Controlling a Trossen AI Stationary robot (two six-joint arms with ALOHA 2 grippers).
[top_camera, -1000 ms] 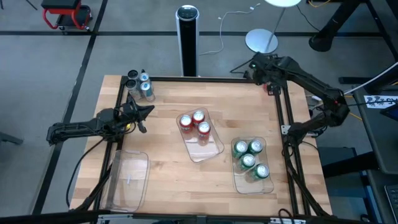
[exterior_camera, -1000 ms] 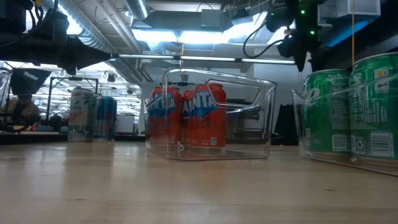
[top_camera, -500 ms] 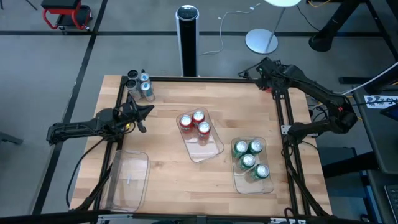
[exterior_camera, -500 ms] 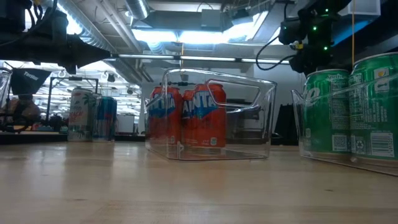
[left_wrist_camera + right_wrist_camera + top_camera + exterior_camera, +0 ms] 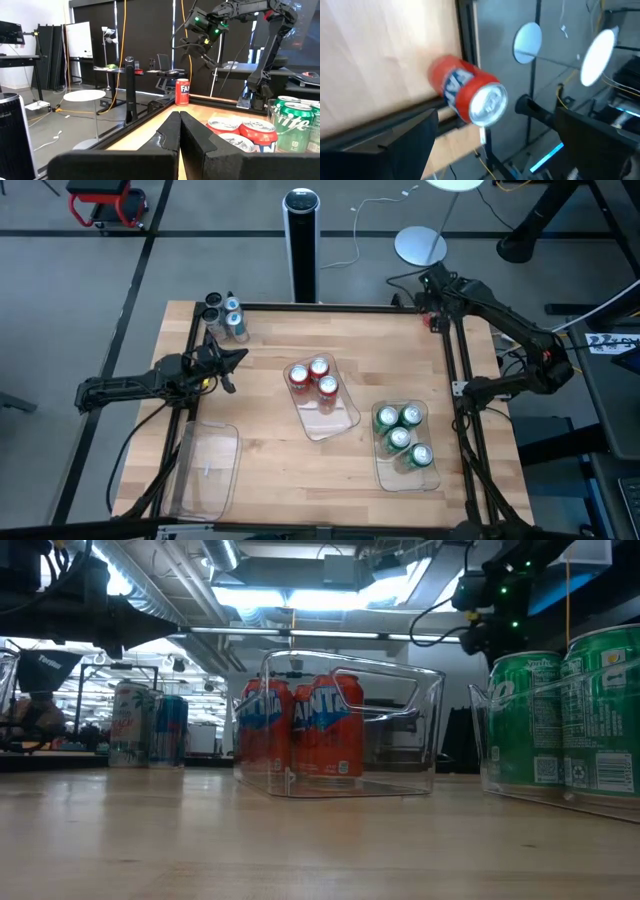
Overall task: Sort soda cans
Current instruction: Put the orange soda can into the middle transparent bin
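Right gripper (image 5: 432,280) has swung to the table's 1 o'clock corner, jaws wide over the stray red can (image 5: 467,96). Pickup looks next. Left gripper (image 5: 232,360) idle at 9 o'clock, jaws together.

Left arm: I saw it lying low along the left side of the counter, stretched toward the middle, its left gripper (image 5: 232,360) pointing inward with the two dark fingers (image 5: 172,131) pressed together, nothing between them. Right arm: I saw it bent at the elbow by the right edge and reaching up to the far right corner of the counter. The right gripper (image 5: 428,283) hung above that corner, angled downward, its fingers (image 5: 402,145) spread wide apart and gripping nothing.
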